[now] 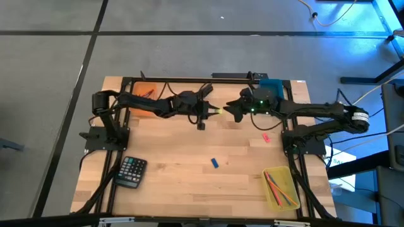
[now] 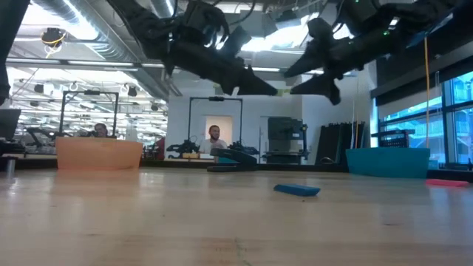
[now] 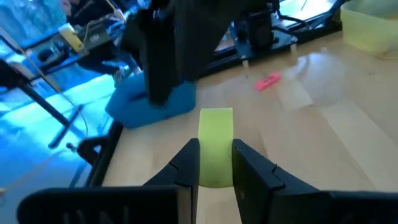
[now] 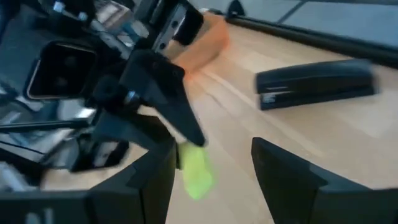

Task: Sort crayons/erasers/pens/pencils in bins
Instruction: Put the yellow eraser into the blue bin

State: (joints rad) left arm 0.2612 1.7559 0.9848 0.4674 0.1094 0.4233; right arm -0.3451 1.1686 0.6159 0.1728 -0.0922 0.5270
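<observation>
A yellow eraser [image 3: 216, 140] hangs above the table's far middle, and my left gripper [image 1: 211, 109] is shut on it. My right gripper [image 1: 230, 111] faces it from the table's right with its fingers [image 4: 283, 180] open, and the eraser's free end [image 4: 196, 171] lies just before them. A blue eraser [image 1: 215, 163] lies flat on the table's middle and a pink eraser [image 1: 266, 137] lies toward the right. The orange bin [image 1: 144, 98] stands far left and the teal bin [image 1: 271, 86] far right. The yellow bin [image 1: 281, 188], near right, holds several long thin sticks. My left gripper pinches the yellow eraser between its two fingers [image 3: 186, 165] by the two long sides at its near end [image 3: 216, 174]. The fingers come from the table's left, nearly level, and lie along the eraser. It sticks out past the fingertips, lifted clear of the table.
A black stapler [image 1: 201, 121] lies just below the left gripper. A black calculator [image 1: 130, 171] sits near the table's near left corner. Bare wood stretches across the near middle [image 1: 189, 183]. A person [image 2: 214, 137] shows in the room beyond the table.
</observation>
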